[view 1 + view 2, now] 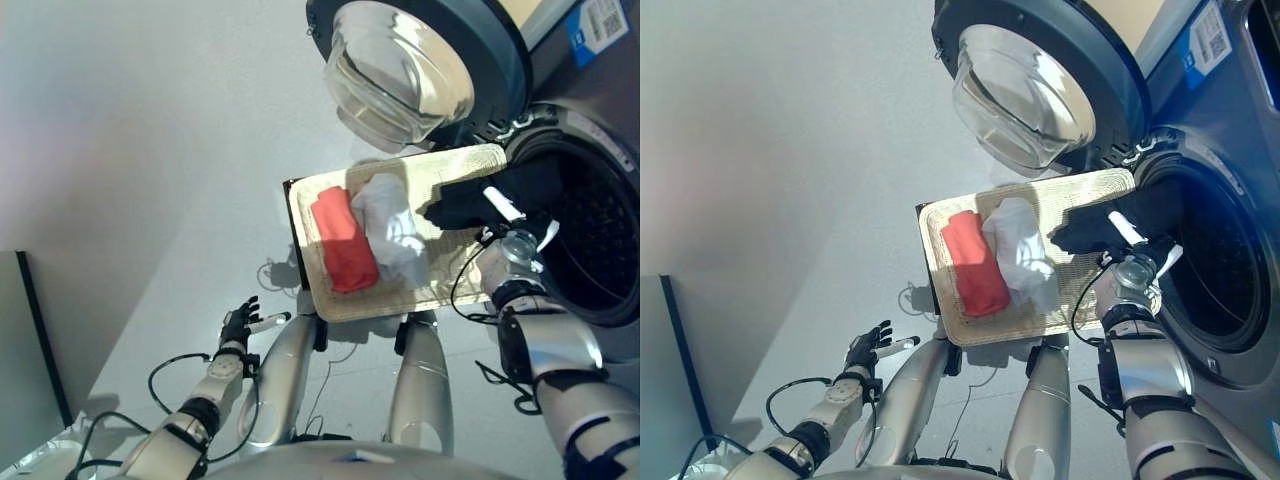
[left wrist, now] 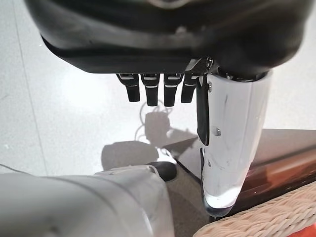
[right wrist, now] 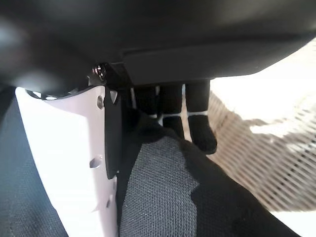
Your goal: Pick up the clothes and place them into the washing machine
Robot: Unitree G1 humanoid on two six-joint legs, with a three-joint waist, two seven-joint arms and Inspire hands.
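Note:
A shallow wicker basket [image 1: 370,308] holds a red cloth [image 1: 343,240], a white cloth [image 1: 390,225] and a black cloth [image 1: 465,200] at its end nearest the washing machine's open drum [image 1: 590,230]. My right hand [image 1: 508,222] grips the black cloth. In the right wrist view its fingers [image 3: 200,128] and white-covered thumb [image 3: 64,158] close round the black cloth [image 3: 173,197], with the basket weave [image 3: 266,148] beyond. My left hand [image 1: 237,325] hangs low over the floor, well short of the basket, with its fingers [image 2: 150,91] relaxed and empty.
The machine's round glass door [image 1: 400,65] stands swung open above the basket's far side. The basket rests on a dark brown box [image 1: 293,225], whose corner also shows in the left wrist view [image 2: 276,158]. Pale floor [image 1: 150,150] stretches to the left.

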